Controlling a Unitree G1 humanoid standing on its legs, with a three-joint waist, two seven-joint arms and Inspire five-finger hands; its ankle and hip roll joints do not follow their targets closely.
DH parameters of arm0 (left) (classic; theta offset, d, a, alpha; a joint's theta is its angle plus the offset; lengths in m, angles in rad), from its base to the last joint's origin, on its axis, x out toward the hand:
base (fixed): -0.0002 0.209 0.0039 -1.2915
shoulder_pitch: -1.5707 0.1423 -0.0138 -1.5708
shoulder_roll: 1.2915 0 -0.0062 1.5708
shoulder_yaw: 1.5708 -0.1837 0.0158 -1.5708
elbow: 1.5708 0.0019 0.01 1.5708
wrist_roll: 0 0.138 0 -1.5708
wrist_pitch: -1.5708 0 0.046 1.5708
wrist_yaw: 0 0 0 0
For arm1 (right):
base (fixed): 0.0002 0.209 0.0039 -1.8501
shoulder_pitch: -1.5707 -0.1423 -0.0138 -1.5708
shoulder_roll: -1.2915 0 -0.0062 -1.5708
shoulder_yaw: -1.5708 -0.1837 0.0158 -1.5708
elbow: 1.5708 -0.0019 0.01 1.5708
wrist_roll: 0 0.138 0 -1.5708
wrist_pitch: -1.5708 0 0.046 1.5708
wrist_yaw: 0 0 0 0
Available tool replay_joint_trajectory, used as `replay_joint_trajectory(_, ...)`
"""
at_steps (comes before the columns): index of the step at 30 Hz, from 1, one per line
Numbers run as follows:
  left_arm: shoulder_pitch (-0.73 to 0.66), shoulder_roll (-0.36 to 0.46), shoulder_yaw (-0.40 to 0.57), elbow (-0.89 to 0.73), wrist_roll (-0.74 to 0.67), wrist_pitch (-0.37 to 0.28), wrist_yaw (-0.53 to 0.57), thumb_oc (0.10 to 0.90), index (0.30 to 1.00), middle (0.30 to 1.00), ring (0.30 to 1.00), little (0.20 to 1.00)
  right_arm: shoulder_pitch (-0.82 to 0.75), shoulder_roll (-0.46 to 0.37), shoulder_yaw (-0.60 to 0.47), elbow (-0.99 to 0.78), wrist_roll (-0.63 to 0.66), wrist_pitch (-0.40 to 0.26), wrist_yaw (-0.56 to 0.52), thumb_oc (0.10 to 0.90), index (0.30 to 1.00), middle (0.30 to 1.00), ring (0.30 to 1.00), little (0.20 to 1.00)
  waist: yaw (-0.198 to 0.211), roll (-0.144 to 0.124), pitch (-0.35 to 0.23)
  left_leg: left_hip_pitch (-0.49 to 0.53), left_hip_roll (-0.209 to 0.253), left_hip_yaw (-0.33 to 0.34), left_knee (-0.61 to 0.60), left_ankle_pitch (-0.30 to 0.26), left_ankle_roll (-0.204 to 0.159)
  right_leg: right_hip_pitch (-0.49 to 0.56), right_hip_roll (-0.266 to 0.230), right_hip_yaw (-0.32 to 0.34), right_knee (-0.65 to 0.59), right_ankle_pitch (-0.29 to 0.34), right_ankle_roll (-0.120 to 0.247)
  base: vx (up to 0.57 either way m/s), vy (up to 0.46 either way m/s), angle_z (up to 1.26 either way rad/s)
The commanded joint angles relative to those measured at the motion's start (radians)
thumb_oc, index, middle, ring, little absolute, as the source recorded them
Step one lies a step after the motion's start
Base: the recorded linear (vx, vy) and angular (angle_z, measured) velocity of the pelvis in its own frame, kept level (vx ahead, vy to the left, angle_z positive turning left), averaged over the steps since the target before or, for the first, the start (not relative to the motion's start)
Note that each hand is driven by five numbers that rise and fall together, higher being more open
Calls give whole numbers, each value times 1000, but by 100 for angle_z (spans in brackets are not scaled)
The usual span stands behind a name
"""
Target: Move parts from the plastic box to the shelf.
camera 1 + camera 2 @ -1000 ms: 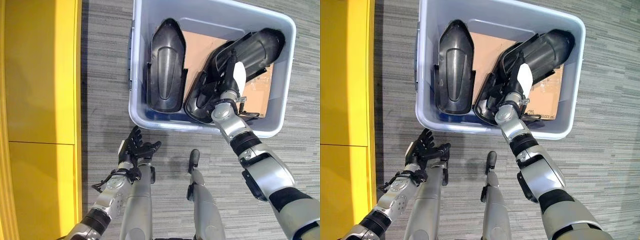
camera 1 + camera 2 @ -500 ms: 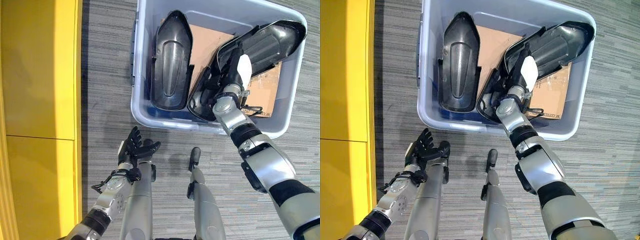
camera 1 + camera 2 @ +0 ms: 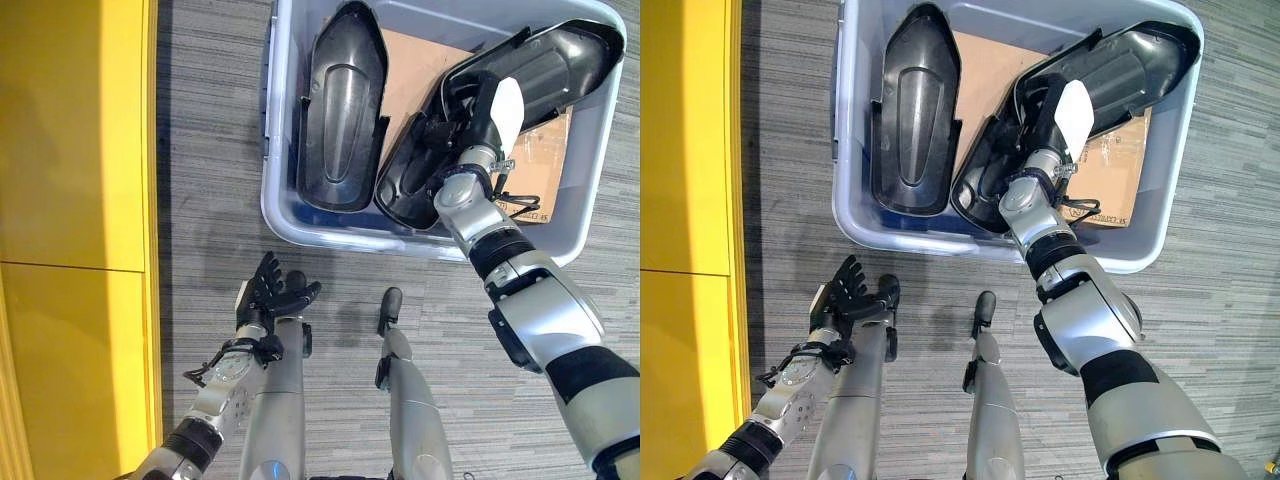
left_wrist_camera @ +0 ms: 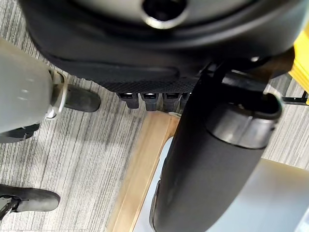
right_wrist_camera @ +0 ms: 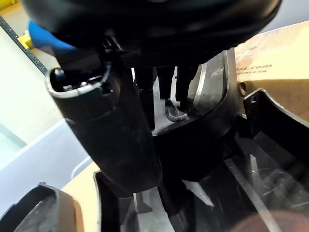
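The grey plastic box (image 3: 330, 228) stands on the carpet in front of me. Inside it, a long black moulded part (image 3: 342, 110) lies flat on the left. A second black part (image 3: 555, 65) is tilted up on the right, its far end over the box's far right corner. My right hand (image 3: 487, 125), with a white thumb cover, reaches into the box. In the right wrist view its thumb (image 5: 111, 135) and fingers are still mostly open, on either side of that part's edge (image 5: 207, 145). My left hand (image 3: 268, 295) hangs open over the carpet, short of the box and holding nothing.
A brown cardboard sheet (image 3: 415, 60) lines the box's bottom under the parts. A yellow shelf surface (image 3: 75, 150) runs along my left side. Grey carpet (image 3: 210, 150) lies between the shelf and the box.
The right hand has raised the tilted part, whose far end now reaches over the box's far corner. The camera has shifted a little. The left hand has stayed put.
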Motion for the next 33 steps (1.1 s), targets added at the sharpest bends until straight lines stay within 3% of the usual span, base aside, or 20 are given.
replay_joint_trajectory(1,38,-16,-22,-101,-8,-59,-3,900,1000,1000,1000,1000,45,-35,-12,21,85,18,48,400,300,300,300,300,24,65,-2,32,-10,-54,-53,-13,-22,81,-14,-54,123,-103,40,0,0,0)
replay_joint_trajectory(10,42,3,-13,-99,8,-53,-20,900,1000,1000,1000,1000,125,-50,-23,-68,-21,47,25,400,300,300,300,300,26,50,-2,118,-3,-51,-94,1,-25,159,-18,-55,94,-95,42,0,0,0)
replay_joint_trajectory(18,69,19,33,-82,28,-33,-48,900,1000,1000,1000,1000,243,-81,-63,-214,-106,69,40,400,300,300,300,300,22,32,-8,272,7,-50,-151,22,-32,283,-30,-54,75,-100,39,4,-7,-1)
replay_joint_trajectory(27,134,33,108,-61,46,-17,-88,900,1000,1000,1000,1000,397,-140,-112,-504,-235,64,107,400,300,300,300,300,-7,12,-114,389,28,-35,-207,34,-39,359,-39,-49,47,-104,41,50,-36,-6)
replay_joint_trajectory(33,182,15,149,-48,74,-6,-118,900,1000,1000,1000,1000,537,-167,-179,-701,-338,44,152,400,300,300,300,300,-27,13,-188,469,37,-19,-267,48,-43,397,-45,-42,35,-113,43,60,-43,-7)
